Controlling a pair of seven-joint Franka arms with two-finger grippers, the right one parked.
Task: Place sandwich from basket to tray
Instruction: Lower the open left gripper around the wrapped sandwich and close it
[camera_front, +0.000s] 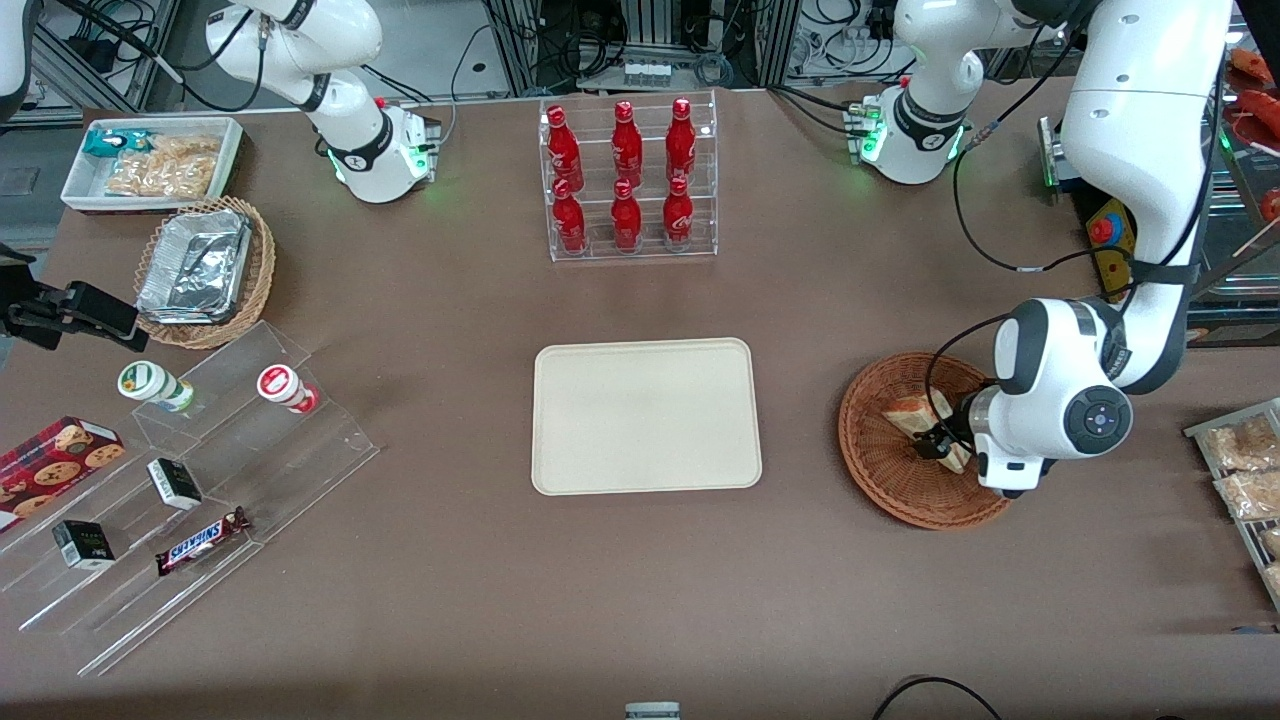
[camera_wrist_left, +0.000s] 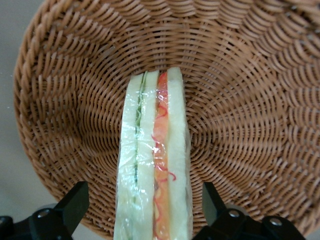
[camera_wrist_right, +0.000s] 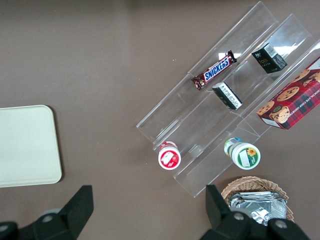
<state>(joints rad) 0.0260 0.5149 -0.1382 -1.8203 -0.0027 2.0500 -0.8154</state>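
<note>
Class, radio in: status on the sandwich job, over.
Gripper open, fingers straddling the sandwich. Sandwich in the basket, not lifted. Tray bare, nothing between, over.

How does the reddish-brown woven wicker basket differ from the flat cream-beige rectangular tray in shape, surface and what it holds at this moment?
The reddish-brown woven wicker basket is round; the flat cream-beige rectangular tray has rounded corners. The basket's surface is ribbed weave; the tray's is smooth and plain. The basket holds the wrapped triangular sandwich, with the left gripper open astride it; the tray holds nothing. The tray looks larger than the basket. Both are shallow and rest on the brown table.
</note>
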